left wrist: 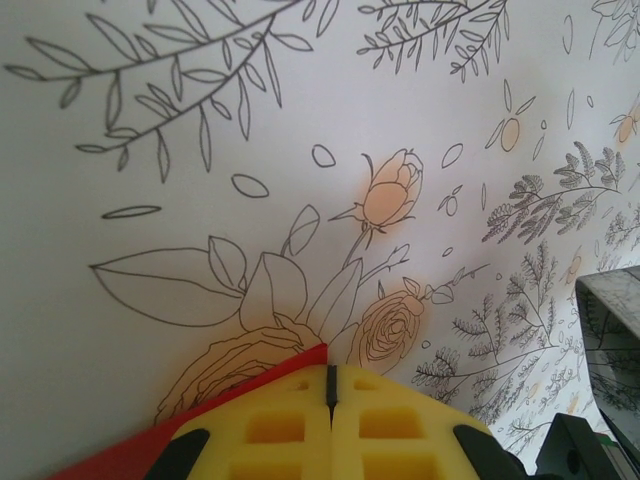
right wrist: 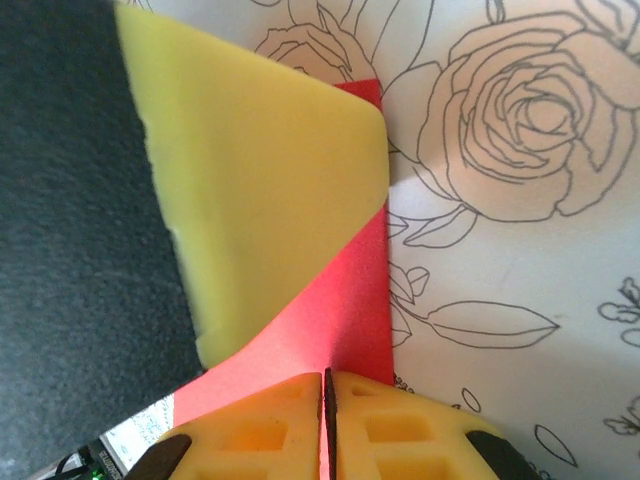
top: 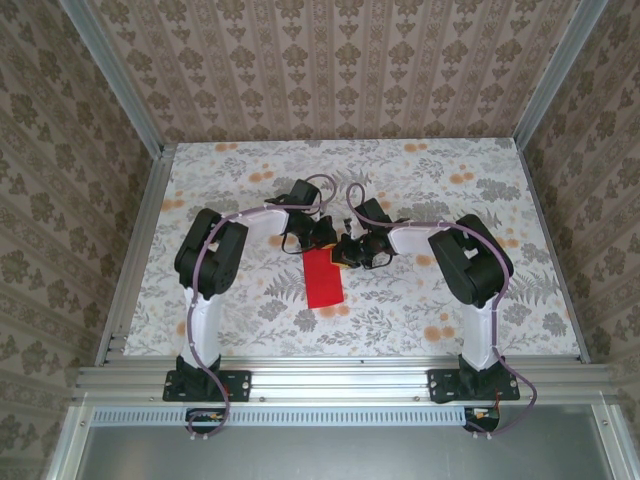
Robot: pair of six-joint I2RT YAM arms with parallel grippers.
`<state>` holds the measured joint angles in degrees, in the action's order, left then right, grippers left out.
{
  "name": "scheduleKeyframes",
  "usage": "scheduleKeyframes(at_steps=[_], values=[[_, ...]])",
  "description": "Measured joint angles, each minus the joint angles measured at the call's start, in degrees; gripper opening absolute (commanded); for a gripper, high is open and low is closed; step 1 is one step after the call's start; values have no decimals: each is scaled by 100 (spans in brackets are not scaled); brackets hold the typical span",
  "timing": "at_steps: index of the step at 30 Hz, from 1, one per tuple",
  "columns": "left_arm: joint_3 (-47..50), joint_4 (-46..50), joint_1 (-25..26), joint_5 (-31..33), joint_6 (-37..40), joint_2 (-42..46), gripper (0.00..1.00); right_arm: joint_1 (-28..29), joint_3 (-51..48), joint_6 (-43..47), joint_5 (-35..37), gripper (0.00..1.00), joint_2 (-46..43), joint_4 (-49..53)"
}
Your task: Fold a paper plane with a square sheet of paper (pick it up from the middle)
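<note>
Red paper (top: 324,280), folded into a narrow strip, lies on the flowered table (top: 450,300) near the middle, its long side running near to far. We see both arms meeting at its far end. The left gripper (top: 318,238) has its yellow pads pressed together at the strip's corner; whether they nip it we cannot tell. The right gripper (right wrist: 326,378) pinches the red edge, which runs into the seam between its pads.
</note>
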<state>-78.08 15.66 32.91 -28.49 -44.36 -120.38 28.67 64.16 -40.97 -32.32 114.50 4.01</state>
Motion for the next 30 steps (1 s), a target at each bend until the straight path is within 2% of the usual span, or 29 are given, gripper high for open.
scheduleKeyframes(at_steps=[8, 30], values=[[116, -166, -11, -24, 46, 39, 5, -2, -92, -9, -116, 13, -26, -151], [232, -350, -37, -87, 46, 61, 5, 319, -1698, -490, -323, 13, -920, -1093]])
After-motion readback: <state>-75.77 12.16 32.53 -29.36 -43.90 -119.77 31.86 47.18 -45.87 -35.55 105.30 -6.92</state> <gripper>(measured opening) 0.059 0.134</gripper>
